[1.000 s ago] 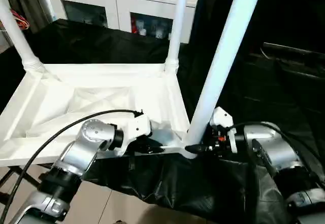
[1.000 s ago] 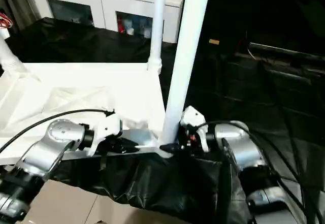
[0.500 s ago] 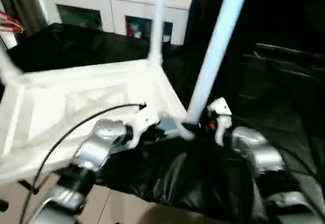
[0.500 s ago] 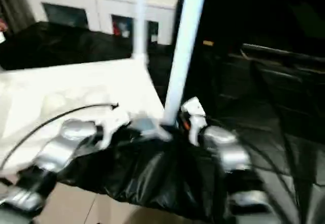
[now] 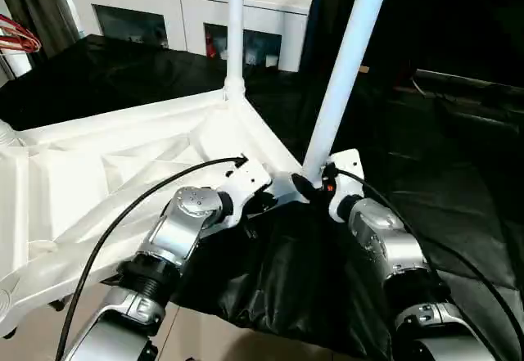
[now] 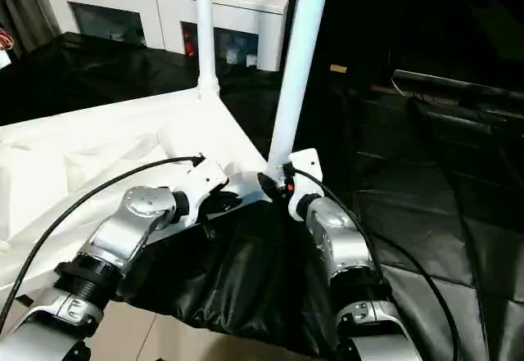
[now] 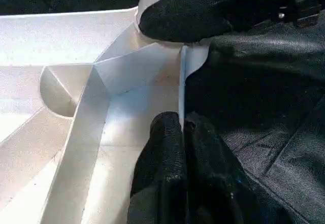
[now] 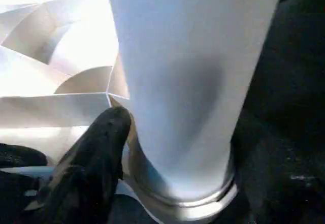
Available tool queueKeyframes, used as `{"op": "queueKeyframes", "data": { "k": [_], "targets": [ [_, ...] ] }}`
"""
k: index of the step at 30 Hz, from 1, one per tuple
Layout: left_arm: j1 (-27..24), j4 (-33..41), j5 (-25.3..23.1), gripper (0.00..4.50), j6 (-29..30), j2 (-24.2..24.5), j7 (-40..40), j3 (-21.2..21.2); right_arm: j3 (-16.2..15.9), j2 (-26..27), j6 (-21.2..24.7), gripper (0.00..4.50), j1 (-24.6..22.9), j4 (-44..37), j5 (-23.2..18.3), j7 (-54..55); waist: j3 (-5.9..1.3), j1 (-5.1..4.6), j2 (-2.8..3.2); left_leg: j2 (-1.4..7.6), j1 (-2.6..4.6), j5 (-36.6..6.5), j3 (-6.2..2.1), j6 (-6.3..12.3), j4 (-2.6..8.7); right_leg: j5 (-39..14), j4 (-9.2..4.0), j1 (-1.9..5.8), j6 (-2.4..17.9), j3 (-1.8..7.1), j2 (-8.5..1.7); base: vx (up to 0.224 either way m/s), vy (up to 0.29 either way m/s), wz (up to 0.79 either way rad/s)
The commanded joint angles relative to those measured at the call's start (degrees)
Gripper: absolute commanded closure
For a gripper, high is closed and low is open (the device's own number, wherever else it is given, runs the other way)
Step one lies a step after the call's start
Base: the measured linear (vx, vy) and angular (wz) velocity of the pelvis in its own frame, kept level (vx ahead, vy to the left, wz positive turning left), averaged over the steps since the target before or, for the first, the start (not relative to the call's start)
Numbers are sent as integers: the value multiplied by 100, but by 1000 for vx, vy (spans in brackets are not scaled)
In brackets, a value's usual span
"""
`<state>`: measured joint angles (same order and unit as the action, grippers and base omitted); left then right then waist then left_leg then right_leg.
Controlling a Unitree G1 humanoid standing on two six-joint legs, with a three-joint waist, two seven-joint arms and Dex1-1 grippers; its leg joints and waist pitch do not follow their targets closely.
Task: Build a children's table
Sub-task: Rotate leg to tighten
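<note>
The children's table lies upside down: its white ribbed tabletop (image 5: 106, 173) rests on black cloth. Two white legs stand up from its corner sockets, a far leg (image 5: 235, 33) and a near leg (image 5: 340, 83). My left gripper (image 5: 264, 204) is shut on the tabletop's thin rim (image 7: 181, 82), close to the near corner. My right gripper (image 5: 315, 187) sits around the base of the near leg (image 8: 177, 82), with one black finger (image 8: 96, 158) pressed against its collar. The other finger is hidden behind the leg.
A white cabinet with glass doors (image 5: 188, 9) stands at the back. Black cloth (image 5: 286, 279) drapes over the support and hangs toward the pale floor (image 5: 196, 328). Dark furniture (image 5: 467, 91) is on the right and red cables (image 5: 16, 38) at the far left.
The tabletop has swung round about its near corner, so the far leg now stands further left. Both grippers stayed at that corner, and my forearms now point more steeply forward.
</note>
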<state>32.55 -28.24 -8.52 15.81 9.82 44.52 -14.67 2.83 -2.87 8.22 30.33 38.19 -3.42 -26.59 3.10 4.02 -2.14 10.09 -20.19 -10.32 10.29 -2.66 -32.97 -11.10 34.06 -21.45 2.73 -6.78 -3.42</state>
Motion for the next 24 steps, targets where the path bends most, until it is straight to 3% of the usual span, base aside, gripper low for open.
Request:
{"op": "queueKeyframes", "data": {
  "k": [1, 4, 7, 9, 10, 12, 16, 17, 22, 23, 24],
  "targets": [
    [225, 134, 121, 450, -301, -356, -239, -209, -719, 342, 85, 89, -87, -120, -51, -765, -323, -4, 41, 429, 54, -1167, -164, 147, 377, -1519, -486, 225, 822, 463, -675, 0, 0, 0],
    [202, 126, 96, 450, -350, -296, -192, -183, -735, -15, 3, 89, -130, -231, -37, -1154, -334, 22, 28, 426, 45, -1043, -151, 213, 360, -1368, -470, 238, 831, 463, -672, 0, 0, 0],
    [190, 105, 89, 450, -409, -178, -110, -129, -702, -812, -101, 89, -249, -338, -32, -1954, -340, 108, 16, 416, 52, -898, -117, 363, 322, -1077, -447, 239, 868, 469, -662, 0, 0, 0],
    [187, 102, 85, 450, -419, -162, -97, -125, -684, -929, -101, 89, -278, -368, -65, -2098, -337, 102, 2, 415, 13, -818, -133, 441, 325, -1036, -438, 270, 872, 452, -662, 0, 0, 0],
    [192, 74, 74, 450, -448, -123, -69, -118, -572, -1341, -137, 89, -322, -346, -133, -2498, -340, 101, -10, 411, 8, -807, -134, 471, 317, -1090, -443, 275, 866, 443, -661, 0, 0, 0],
    [189, 68, 72, 450, -466, -102, -50, -119, -489, -1663, -145, 89, -366, -338, -155, -2790, -340, 117, -13, 406, 9, -803, -124, 519, 301, -1148, -456, 268, 877, 438, -655, 0, 0, 0],
    [161, 95, 82, 450, -533, -74, 10, -147, -413, -2041, -58, 89, -475, -487, -299, -3174, -389, 119, -22, 405, -34, -567, -145, 643, 264, -800, -402, 293, 944, 422, -642, 0, 0, 0],
    [152, 103, 98, 450, -563, -64, 41, -161, -413, -2130, -5, 89, -514, -576, -374, -3325, -373, 124, -11, 405, -44, -545, -144, 702, 261, -723, -400, 278, 998, 415, -639, 0, 0, 0],
    [115, 247, 243, 450, -538, -96, 79, -99, -389, -2227, 414, 89, -700, -1200, -825, -3904, -364, 135, -1, 418, -37, -695, -152, 748, 267, -936, -427, 278, 940, 396, -634, 0, 0, 0],
    [102, 348, 343, 422, -461, -113, 149, -55, -424, -2199, 490, 84, -745, -1358, -903, -3982, -363, 140, -5, 419, -36, -707, -152, 751, 267, -967, -436, 275, 937, 395, -642, 0, 0, 0],
    [102, 348, 343, 422, -461, -113, 149, -55, -424, -2199, 490, 84, -745, -1358, -903, -3982, -360, 145, -6, 421, -32, -717, -151, 745, 268, -994, -441, 272, 932, 395, -642, 0, 0, 0]
  ]
}}
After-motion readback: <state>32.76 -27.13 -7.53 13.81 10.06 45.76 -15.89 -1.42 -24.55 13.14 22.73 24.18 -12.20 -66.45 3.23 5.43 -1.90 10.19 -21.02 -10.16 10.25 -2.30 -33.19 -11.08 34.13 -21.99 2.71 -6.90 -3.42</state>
